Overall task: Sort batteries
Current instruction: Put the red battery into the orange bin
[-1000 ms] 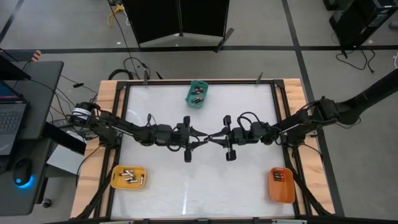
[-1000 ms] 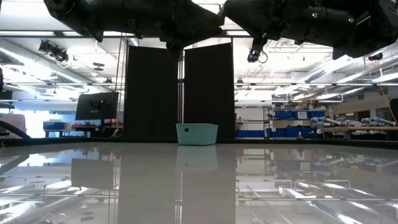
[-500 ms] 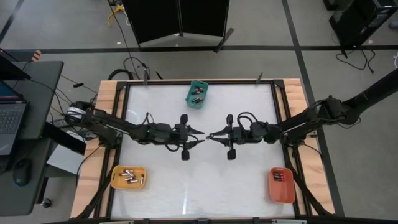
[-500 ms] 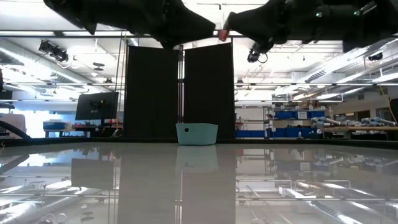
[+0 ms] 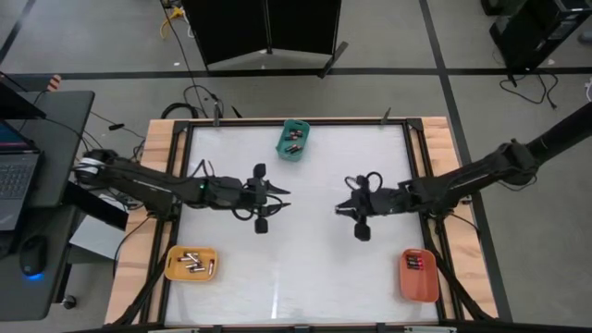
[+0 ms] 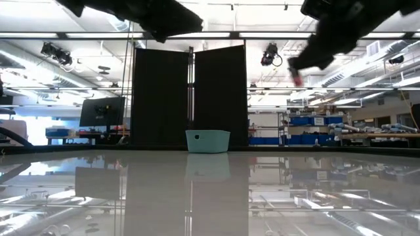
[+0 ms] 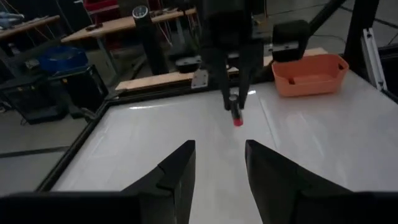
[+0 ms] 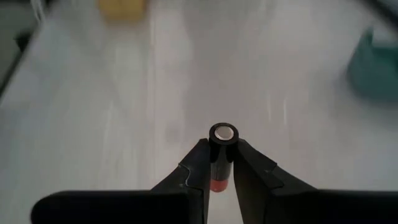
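Note:
My right gripper (image 5: 340, 209) is shut on a dark battery with a red end (image 8: 222, 157), high over the table right of its middle. The left wrist view shows that battery (image 7: 236, 115) from the front, red end down. My left gripper (image 5: 282, 192) is open and empty (image 7: 219, 163) over the table left of its middle, facing the right gripper. More batteries lie in the teal tray (image 5: 293, 140), the yellow tray (image 5: 191, 263) and the orange tray (image 5: 418, 274). My right gripper pinches the battery's round side (image 8: 221, 165) between its two fingertips (image 8: 252, 168). The fingers slant down from the table's right side. The battery stands across them, silvery end (image 8: 224, 132) up and red end (image 6: 296, 80) down, lifted clear of the table.
The teal tray stands at the far edge, the yellow tray at the near left corner, the orange tray at the near right corner (image 7: 309, 73). The white tabletop (image 5: 305, 268) lies bare between the trays. A desk with a laptop (image 5: 18, 176) stands left of the table.
The two grippers stood tip to tip over the table's middle and have drawn apart. My left gripper has gone toward the left edge. My right gripper has gone toward the right edge and a little nearer, carrying the red-ended battery clear of the table.

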Robot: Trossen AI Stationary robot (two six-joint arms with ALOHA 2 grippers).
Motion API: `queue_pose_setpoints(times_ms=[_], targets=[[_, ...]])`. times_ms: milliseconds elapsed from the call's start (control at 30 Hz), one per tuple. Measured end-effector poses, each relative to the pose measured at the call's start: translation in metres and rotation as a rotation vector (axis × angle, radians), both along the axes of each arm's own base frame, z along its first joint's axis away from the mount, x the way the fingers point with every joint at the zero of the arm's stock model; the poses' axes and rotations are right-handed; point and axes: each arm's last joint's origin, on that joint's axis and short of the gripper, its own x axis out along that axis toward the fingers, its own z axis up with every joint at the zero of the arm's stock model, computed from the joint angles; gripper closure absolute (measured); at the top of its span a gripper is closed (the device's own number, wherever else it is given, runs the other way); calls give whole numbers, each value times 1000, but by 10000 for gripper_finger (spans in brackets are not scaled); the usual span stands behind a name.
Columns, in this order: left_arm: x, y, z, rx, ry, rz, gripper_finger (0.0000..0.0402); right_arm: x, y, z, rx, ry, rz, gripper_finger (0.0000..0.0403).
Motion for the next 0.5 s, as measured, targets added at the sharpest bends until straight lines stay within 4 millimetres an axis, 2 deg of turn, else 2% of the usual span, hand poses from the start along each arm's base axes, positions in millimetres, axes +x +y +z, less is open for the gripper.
queue_pose_setpoints(times_ms=[233, 400, 500], targets=[[-12, -2, 2, 11, 68, -15, 254, -15, 23, 12, 155, 374, -21, 342], [-23, -3, 10, 13, 75, -29, 254, -32, 45, 17, 309, 656, -84, 342], [-31, -2, 16, 14, 72, -26, 254, -42, 60, 17, 345, 813, -72, 343]])
